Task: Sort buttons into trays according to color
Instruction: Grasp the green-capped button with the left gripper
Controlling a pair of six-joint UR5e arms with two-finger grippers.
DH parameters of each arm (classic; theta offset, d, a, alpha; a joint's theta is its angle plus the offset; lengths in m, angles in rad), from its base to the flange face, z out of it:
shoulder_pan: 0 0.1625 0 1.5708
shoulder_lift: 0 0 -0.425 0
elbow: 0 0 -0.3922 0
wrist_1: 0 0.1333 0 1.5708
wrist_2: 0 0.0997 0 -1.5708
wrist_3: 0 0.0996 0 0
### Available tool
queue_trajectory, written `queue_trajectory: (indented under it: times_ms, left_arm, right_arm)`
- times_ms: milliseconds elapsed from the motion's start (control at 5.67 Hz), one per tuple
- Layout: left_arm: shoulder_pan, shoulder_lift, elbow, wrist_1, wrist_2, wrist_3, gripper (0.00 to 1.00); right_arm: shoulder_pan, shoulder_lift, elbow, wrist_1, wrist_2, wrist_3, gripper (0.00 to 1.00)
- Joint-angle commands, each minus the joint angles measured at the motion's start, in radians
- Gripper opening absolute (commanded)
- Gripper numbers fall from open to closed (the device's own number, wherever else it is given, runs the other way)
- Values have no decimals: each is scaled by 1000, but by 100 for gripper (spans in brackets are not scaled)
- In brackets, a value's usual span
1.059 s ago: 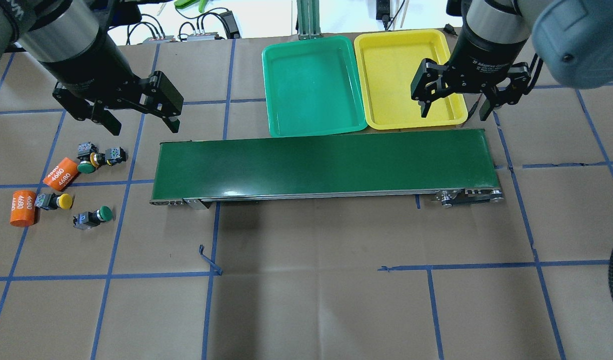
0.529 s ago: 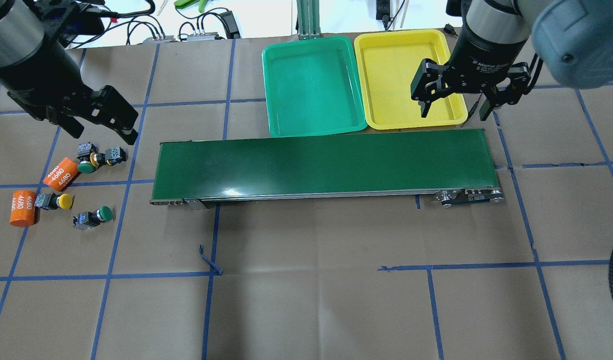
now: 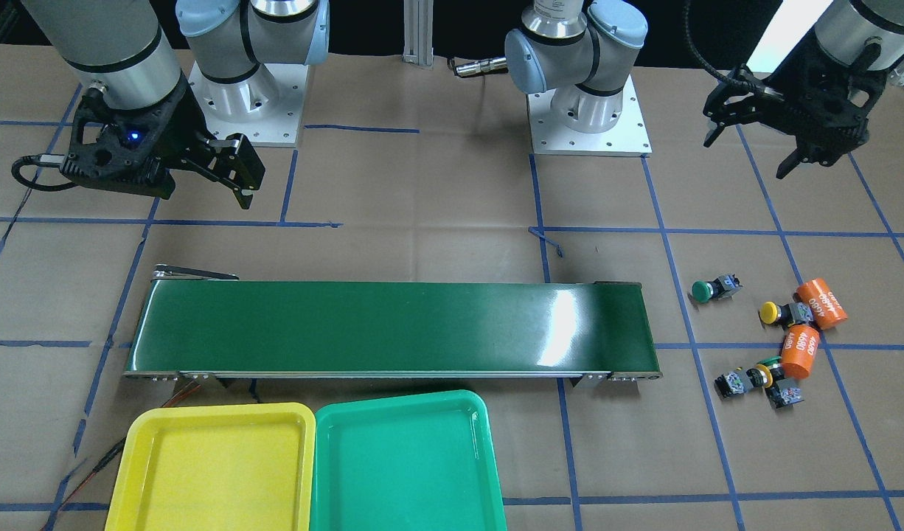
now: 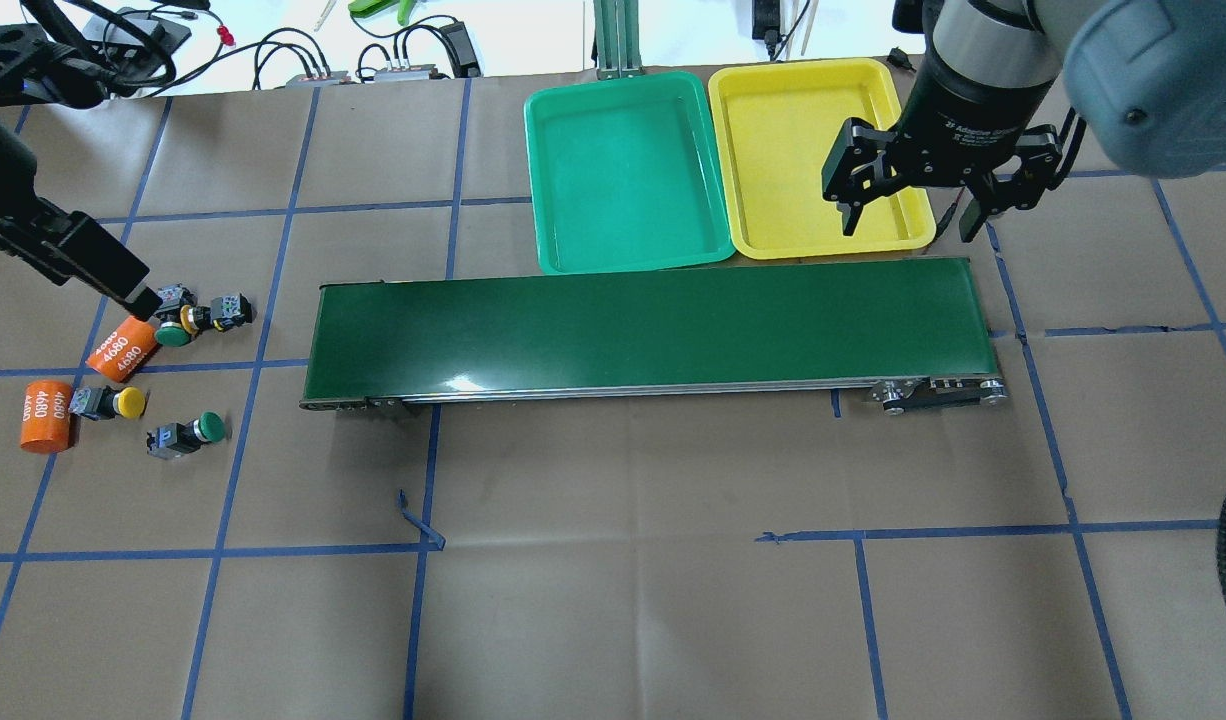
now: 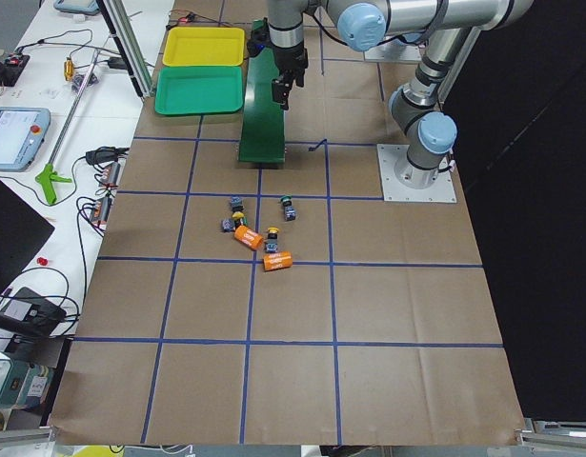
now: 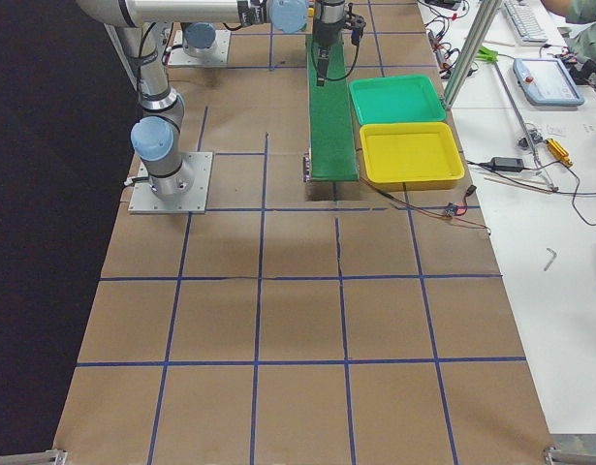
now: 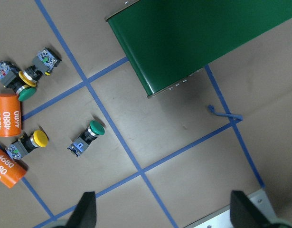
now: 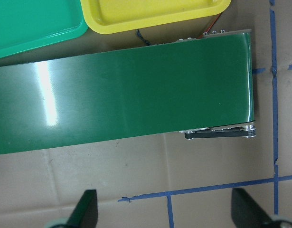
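We find the left gripper (image 3: 748, 153) open, empty, above the desk (image 4: 633, 600) near the buttons (image 4: 210, 426). The right gripper (image 4: 908, 228) hangs open, empty, near the conveyor belt's (image 4: 653, 320) right end. The four buttons lie on the desk among two orange cylinders (image 4: 121, 347), well apart from the green tray (image 4: 623, 170) and yellow tray (image 4: 783, 140).

**Green and yellow, unsorted**

All lie on their sides on the counter (image 4: 623, 600). A green button (image 4: 185, 435) sits alone, a yellow button (image 4: 111, 403) near it. A second green button (image 4: 173, 333) and second yellow button (image 4: 223, 312) lie cap to cap. The green tray (image 4: 623, 170) and yellow tray (image 4: 793, 140) stand side by side, well apart from them.
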Motion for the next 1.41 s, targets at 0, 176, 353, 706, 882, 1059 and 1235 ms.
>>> queue_trajectory:
  times_ms: [0, 176, 353, 706, 882, 1059, 1235]
  left_arm:
    - [98, -60, -83, 170, 17, 355, 98]
    - [144, -106, -102, 209, 18, 502, 98]
    - [149, -169, -105, 267, 18, 598, 98]
    - [153, -220, -169, 430, 20, 706, 98]
    - [153, -252, -231, 561, 20, 772, 98]
    - [160, -263, -262, 594, 37, 801, 98]
    - [188, -269, -287, 614, 38, 864, 98]
  right_arm:
    - [0, -1, -1, 0, 0, -1, 100]
    - [0, -1, 1, 0, 1, -1, 100]
    - [0, -1, 1, 0, 1, 1, 100]
    - [0, 1, 1, 0, -1, -1, 100]
    - [0, 1, 1, 0, -1, -1, 100]
    - [0, 1, 1, 0, -1, -1, 100]
    - [0, -1, 1, 0, 1, -1, 100]
